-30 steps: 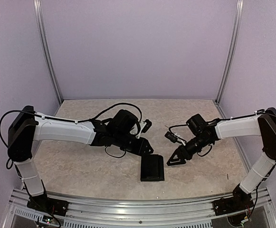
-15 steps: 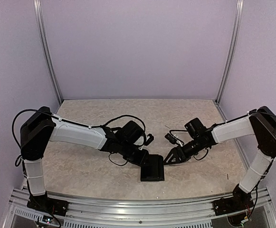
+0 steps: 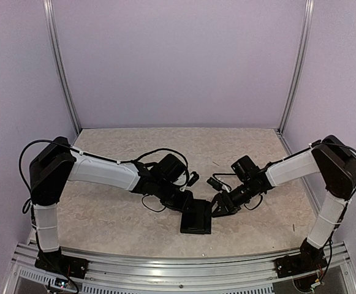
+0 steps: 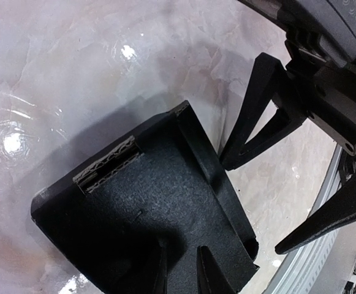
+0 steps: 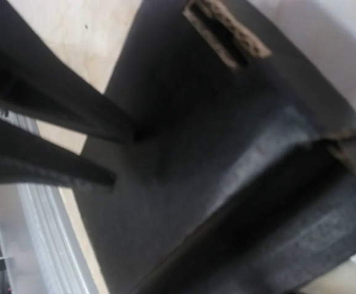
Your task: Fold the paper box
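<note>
Matte black cardboard paper box lies on beige marbled tabletop, front centre. Left tool over box, far-left corner, fingers narrowly apart; grip unclear. Right tool released, spread wide at box's right edge.

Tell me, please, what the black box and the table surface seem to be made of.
The paper box looks like matte black corrugated cardboard: brown fluted layers show at its cut edges. The table top looks like a glossy marble-patterned sheet, perhaps laminate or vinyl: it shows bright glare spots.
</note>
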